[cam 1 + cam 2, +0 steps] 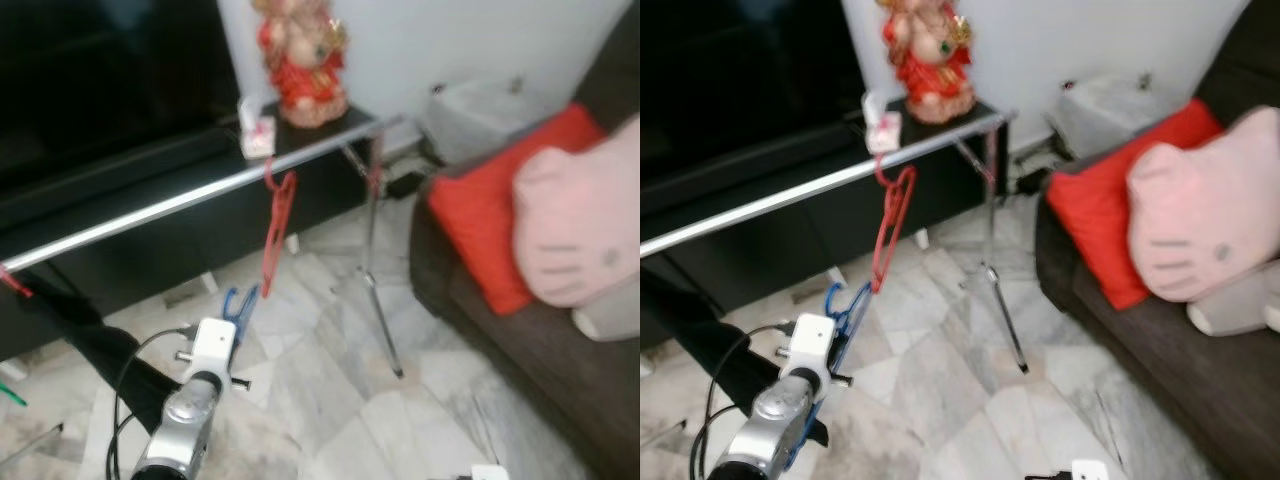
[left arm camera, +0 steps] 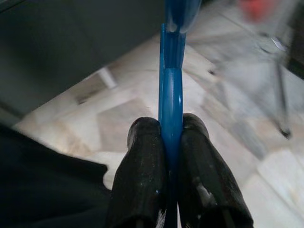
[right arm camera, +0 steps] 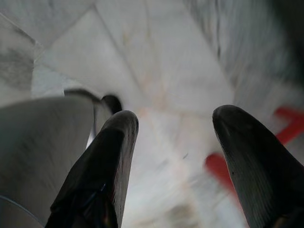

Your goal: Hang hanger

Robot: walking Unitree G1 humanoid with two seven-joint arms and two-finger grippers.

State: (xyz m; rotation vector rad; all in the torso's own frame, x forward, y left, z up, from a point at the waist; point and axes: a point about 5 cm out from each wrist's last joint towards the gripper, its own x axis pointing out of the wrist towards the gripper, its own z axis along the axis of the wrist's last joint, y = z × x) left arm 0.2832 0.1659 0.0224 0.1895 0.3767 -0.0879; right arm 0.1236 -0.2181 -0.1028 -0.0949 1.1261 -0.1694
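Observation:
A blue hanger (image 2: 172, 71) stands edge-on between the black fingers of my left gripper (image 2: 170, 126), which is shut on it. In the eye views the hanger's blue loop (image 1: 240, 303) pokes out beyond my silver left arm (image 1: 190, 405), low over the marble floor and below the rail. A silver clothes rail (image 1: 180, 203) runs from the left edge up to the right. A red hanger (image 1: 278, 225) hangs on it near its right end. My right gripper (image 3: 175, 118) is open above the floor with nothing between its fingers.
The rack's stand leg (image 1: 378, 300) slants down to the floor at the right. A dark sofa (image 1: 520, 350) holds a red cushion (image 1: 490, 220) and a pink plush pillow (image 1: 580, 215). A black cabinet (image 1: 150, 130) with a red figurine (image 1: 303, 60) stands behind the rail. A black garment (image 1: 90, 340) hangs at the left.

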